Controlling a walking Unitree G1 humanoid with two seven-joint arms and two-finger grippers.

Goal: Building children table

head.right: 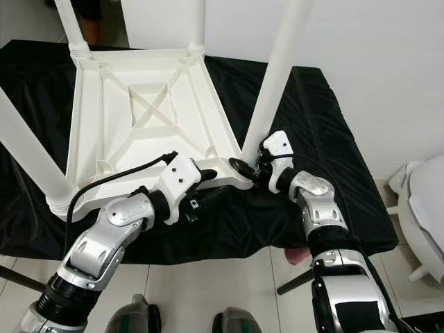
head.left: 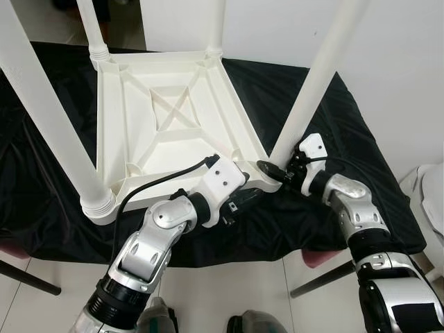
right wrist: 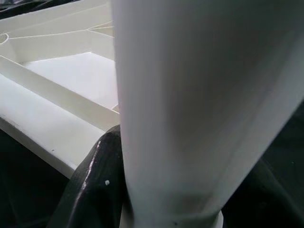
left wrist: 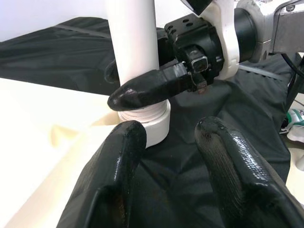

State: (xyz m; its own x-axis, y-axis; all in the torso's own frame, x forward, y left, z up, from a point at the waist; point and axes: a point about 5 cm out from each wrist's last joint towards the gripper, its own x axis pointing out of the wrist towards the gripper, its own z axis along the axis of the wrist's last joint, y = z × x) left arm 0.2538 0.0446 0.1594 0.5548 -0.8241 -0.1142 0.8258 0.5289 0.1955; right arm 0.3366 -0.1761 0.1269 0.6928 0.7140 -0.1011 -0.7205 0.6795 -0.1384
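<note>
The white plastic table [head.left: 163, 118] is lying upside down on a surface draped in a black cloth [head.left: 347, 159], its ribbed underside facing up so the corner sockets are open to the legs. All four legs are standing upward from the corners, which suggests assembly is far along.

Starting from the left, the near left leg [head.left: 48, 132] is rising from its ringed collar at the table's front corner, apparently seated. The two far legs [head.left: 90, 24] are sitting in the back corners.

Moving toward the middle, the left gripper [head.left: 243, 200] is reaching in low along the table's front edge, near the front right corner. In the left wrist view its two fingers [left wrist: 111, 190] are standing apart with nothing between them, pointing at the collar; it is probably waiting there to steady the table or the joint.

Further right, the near right leg [head.left: 319, 76] is slanting up from its socket, and the right gripper [head.left: 281, 170] is clamping its base just above the collar. The left wrist view is showing one black finger [left wrist: 147, 90] wrapping across the tube, and the right wrist view is showing the leg pressed close between the fingers. Holding this low is likely giving the arm good leverage for twisting or pressing the leg home.
</note>
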